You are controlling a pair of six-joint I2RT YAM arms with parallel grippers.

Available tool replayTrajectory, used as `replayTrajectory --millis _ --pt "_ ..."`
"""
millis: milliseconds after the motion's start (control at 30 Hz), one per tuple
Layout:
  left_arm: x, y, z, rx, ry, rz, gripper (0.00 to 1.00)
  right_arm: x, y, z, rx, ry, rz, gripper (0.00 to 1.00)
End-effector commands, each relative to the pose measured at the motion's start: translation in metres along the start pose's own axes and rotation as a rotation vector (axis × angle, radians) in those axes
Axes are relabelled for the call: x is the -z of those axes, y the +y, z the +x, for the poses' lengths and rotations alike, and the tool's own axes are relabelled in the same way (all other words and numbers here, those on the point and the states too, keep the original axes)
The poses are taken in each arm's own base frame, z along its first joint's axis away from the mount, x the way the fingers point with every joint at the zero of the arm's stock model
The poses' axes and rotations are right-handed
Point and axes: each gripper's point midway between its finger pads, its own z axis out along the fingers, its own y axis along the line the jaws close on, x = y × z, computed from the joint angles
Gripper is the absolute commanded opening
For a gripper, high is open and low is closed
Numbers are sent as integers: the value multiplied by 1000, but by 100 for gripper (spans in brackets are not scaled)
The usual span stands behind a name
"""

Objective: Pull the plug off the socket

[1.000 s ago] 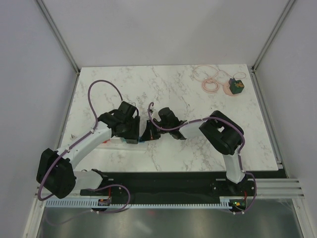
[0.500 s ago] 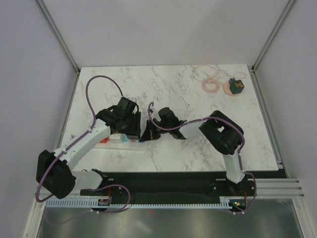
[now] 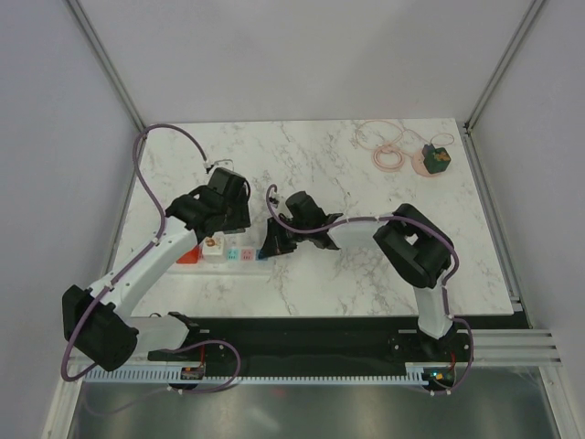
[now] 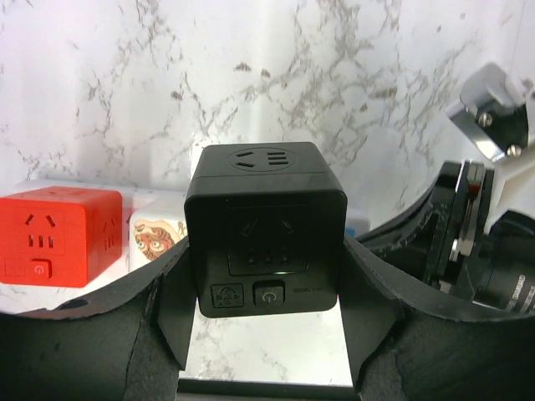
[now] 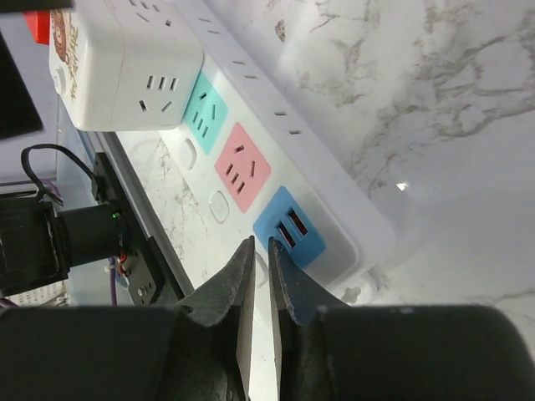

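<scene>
The plug, a black cube adapter, sits clamped between the fingers of the left gripper, one pad on each side face, its power button facing the wrist camera. From above it looks to be up and clear of the socket, the long white strip lying along the near-left part of the marble table, so I'd judge the pull itself done or all but done. A red cube and a white cube with a little picture on it stand plugged into the strip just beyond the held one. The right gripper has its jaws pinched together with only a slit between them, holding nothing. Its tips are down at the strip's end, just beside the blue outlet; whether it really presses on the plastic I cannot tell from here.

To finish this well, I'd keep the left grip exactly as firm as it is, since the cube's sides look smooth and it could twist out if the squeeze slackens. Carry it straight away from the strip, without tipping, so the prongs, hidden underneath, don't rake the neighbouring cubes. The right arm ought to hold the strip steady until the plug is well apart, and then the plug can go down flat on bare marble
</scene>
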Motion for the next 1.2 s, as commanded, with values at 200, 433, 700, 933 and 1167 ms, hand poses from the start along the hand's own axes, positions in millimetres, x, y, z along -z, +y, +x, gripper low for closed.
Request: replayTrajectory --millis 200,433,700,933,1167 --pt "-16 -23 -66 160 -303 61 2 66 3 -55 57 -135 118 24" --pt "-55 -45 -85 125 -522 148 2 127 6 -60 76 -232 141 28" --pt "-110 -64 -103 -15 -660 112 2 154 -12 -32 41 -258 194 27" --pt "-142 -78 -115 -80 -715 86 2 165 -15 -19 27 -269 202 27" --pt "-160 -78 -111 -76 -683 54 9 168 -20 -10 14 -266 214 27"
